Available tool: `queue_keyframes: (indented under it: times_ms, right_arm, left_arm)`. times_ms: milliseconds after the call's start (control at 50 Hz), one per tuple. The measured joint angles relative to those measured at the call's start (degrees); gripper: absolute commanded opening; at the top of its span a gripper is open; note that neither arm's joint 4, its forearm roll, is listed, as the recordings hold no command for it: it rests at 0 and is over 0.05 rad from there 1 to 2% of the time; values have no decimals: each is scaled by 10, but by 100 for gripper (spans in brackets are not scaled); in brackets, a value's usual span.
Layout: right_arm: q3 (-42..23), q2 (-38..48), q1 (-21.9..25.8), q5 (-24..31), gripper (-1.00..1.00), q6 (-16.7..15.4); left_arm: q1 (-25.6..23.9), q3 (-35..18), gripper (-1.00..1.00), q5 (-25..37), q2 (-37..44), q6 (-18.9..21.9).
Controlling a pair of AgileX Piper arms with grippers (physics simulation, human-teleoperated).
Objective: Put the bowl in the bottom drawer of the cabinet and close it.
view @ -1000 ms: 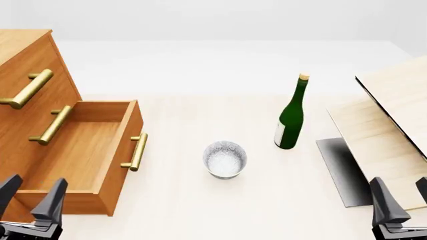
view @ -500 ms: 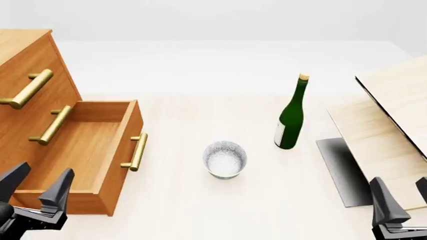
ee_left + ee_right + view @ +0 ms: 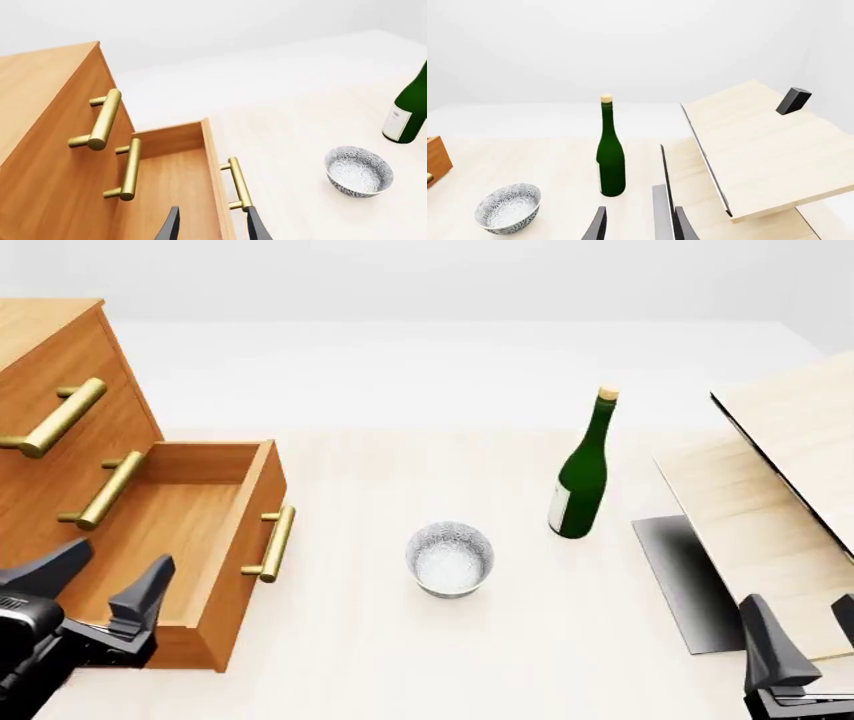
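Left gripper [image 3: 104, 585] open and empty, hovering over the near end of the pulled-out bottom drawer [image 3: 167, 540] of the cabinet [image 3: 54, 455]. Right gripper [image 3: 801, 640] low at the near right edge of the front view, two fingers showing with a gap between them, apparently open, holding nothing, well apart from the work.

Bowl [image 3: 450, 558] upright on the tabletop [image 3: 400, 660], empty, more than a bowl's width away from the drawer's brass handle [image 3: 274, 543], between drawer and green wine bottle [image 3: 583, 472]. Pale wooden boards [image 3: 774, 490] off to the right, clear of everything.

Judged from the layout: drawer already open wide enough to take the bowl, inside bare. Nothing else done yet. Left to do: reach across to the bowl, grasp it at the rim, lift, set down inside the drawer, release, then push the front shut. Left gripper nearer to the bowl and drawer, so likelier to do the carrying.
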Motion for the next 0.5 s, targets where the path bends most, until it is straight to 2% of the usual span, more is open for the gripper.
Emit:
queue_keyframes:
  times_ms: [500]
  right_arm:
    - [0,0,0,0,100,0]
  left_arm:
    - [-20,-37,100,17,76,-10]
